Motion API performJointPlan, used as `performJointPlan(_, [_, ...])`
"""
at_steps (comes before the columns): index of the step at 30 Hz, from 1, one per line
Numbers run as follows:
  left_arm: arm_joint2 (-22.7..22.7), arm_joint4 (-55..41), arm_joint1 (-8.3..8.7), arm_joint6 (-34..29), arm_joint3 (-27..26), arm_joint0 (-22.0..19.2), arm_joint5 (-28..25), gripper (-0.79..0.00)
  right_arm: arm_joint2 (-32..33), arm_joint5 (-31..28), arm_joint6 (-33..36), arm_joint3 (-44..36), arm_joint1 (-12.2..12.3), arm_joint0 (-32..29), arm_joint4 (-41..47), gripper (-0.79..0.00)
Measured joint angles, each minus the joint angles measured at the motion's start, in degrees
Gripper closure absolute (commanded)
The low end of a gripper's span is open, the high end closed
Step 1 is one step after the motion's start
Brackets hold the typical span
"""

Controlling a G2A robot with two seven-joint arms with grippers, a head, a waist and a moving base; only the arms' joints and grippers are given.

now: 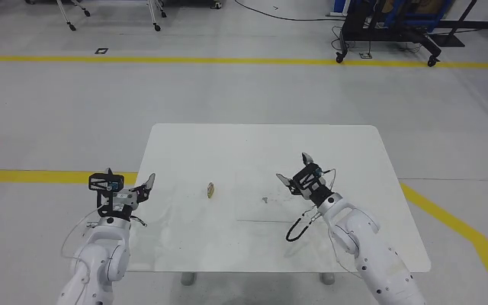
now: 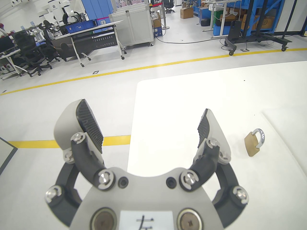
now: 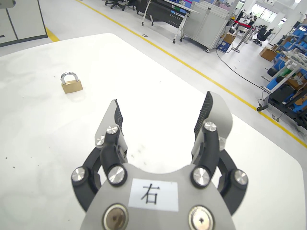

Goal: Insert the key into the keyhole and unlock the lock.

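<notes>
Left tool (image 2: 145,111) spread wide, nothing btwn its fingers; it sits at the table's (image 1: 252,145) left edge, partly over the floor. Right tool (image 3: 162,100) also spread wide and empty, above the table right of centre. Padlock (image 1: 211,190), brass body w/ silver shackle, is on the table well left of the middle, btwn the two tools and well apart from both; shackle looks closed. Key (image 1: 264,200) is a small grey bit on the table, right of the padlock and not touching it, just left of the right tool and a little nearer; too small to tell which way it points.
</notes>
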Motion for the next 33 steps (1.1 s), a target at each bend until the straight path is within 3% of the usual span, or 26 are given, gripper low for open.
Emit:
performJointPlan(13, [0.0, 0.0, 0.00, 0.0, 0.0, 0.0, 0.0, -0.785, 0.1, -0.4, 0.5, -0.2, 0.1, -0.1, -1.1, -0.785])
performJointPlan(16, [0.0, 0.0, 0.00, 0.0, 0.0, 0.0, 0.0, -0.785, -2.3, -5.5, 1.9, 1.6, 0.0, 1.7, -2.0, -0.785])
performJointPlan(23, [0.0, 0.0, 0.00, 0.0, 0.0, 0.0, 0.0, -0.785, -7.2, -28.9, 3.1, 12.4, 0.1, 10.6, 2.0, -0.785])
performJointPlan(26, [0.0, 0.0, 0.00, 0.0, 0.0, 0.0, 0.0, -0.785, -9.3, -35.8, 4.5, 17.4, 0.0, 14.8, 1.9, -0.785])
performJointPlan(30, [0.0, 0.0, 0.00, 0.0, 0.0, 0.0, 0.0, -0.785, -11.9, -40.6, 5.8, 23.7, -0.4, 19.3, 2.3, -0.785])
performJointPlan(33, [0.0, 0.0, 0.00, 0.0, 0.0, 0.0, 0.0, -0.785, -13.7, -40.8, 8.2, 27.6, -0.9, 22.3, 2.5, -0.785])
